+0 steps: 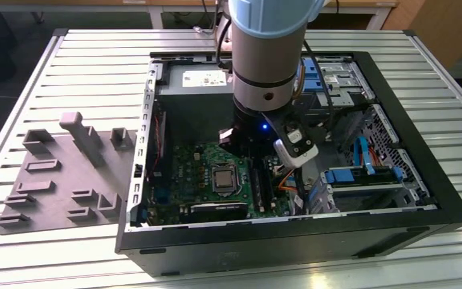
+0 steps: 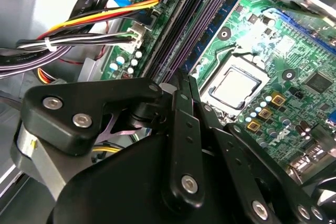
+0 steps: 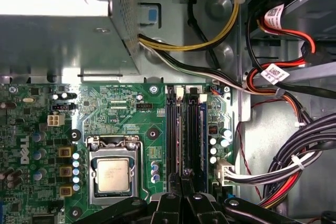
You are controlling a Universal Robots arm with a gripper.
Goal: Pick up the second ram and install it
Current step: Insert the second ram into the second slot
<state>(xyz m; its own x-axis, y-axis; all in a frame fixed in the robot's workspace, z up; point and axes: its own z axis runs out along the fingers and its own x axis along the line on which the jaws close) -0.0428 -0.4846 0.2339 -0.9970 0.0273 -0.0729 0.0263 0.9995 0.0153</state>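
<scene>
Ribbed metal slats make up the surface [image 1: 94, 66] that carries an open black computer case [image 1: 423, 198] and, on the exterior view's left, a grey plastic holder tray [image 1: 62, 174]. Inside the case lies the green motherboard [image 1: 190, 174], with its filled processor socket [image 3: 113, 174] near the middle and a grey power supply [image 3: 58, 35] at the far end. The robot arm [image 1: 267, 54] reaches straight down into the case, over the memory slots [image 3: 172, 129] at the board's edge towards the exterior view's right.

In both wrist views the gripper [image 3: 182, 183] has its black fingers [image 2: 184, 108] drawn tightly together, closed, with their tips down at the slots. The second ram [image 3: 193, 132], a dark stick with a blue tint, stands seated lengthwise in one of the slots, directly ahead of the fingertips; whether the tips touch it I cannot tell. Bundles of black, red, yellow and orange cables [image 3: 294, 166] run beside the slots, on the side away from the socket.
</scene>
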